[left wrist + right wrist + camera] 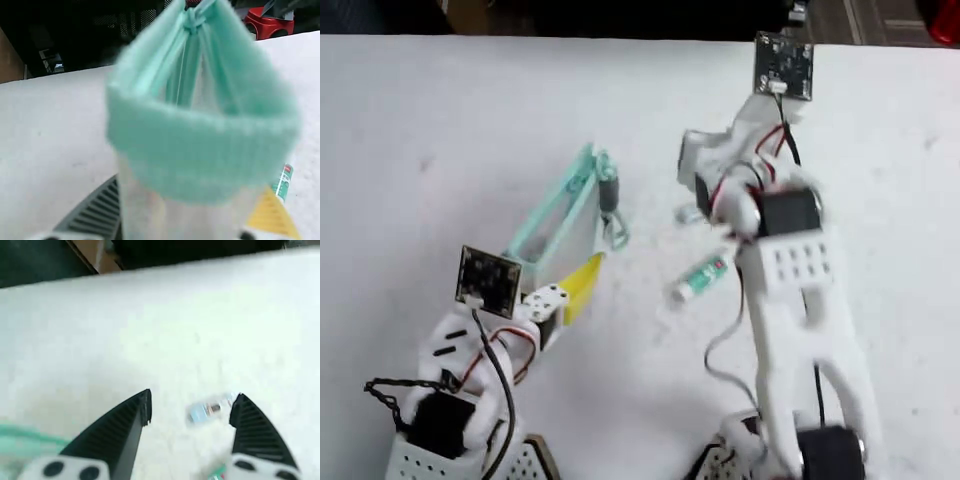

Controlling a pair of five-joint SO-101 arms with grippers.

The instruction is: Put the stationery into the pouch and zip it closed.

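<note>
A clear pouch with mint-green trim (558, 215) stands on the white table, its mouth open upwards. My left gripper (182, 220) is shut on the pouch's near end (200, 145); its yellow finger (582, 283) shows beside the pouch. A green-and-white stick (702, 277) lies on the table between the arms and appears again as the stick (284, 181) past the pouch. My right gripper (193, 395) hangs open just above the table, and a small blue-and-white item (210, 410) lies on the table between its black fingers (122, 425).
The right arm (790, 260) stretches from the near edge towards the table's middle, with loose cables beside it. A dark ring clip (611, 205) hangs at the pouch's far end. The table's far edge (620, 40) meets a dark background.
</note>
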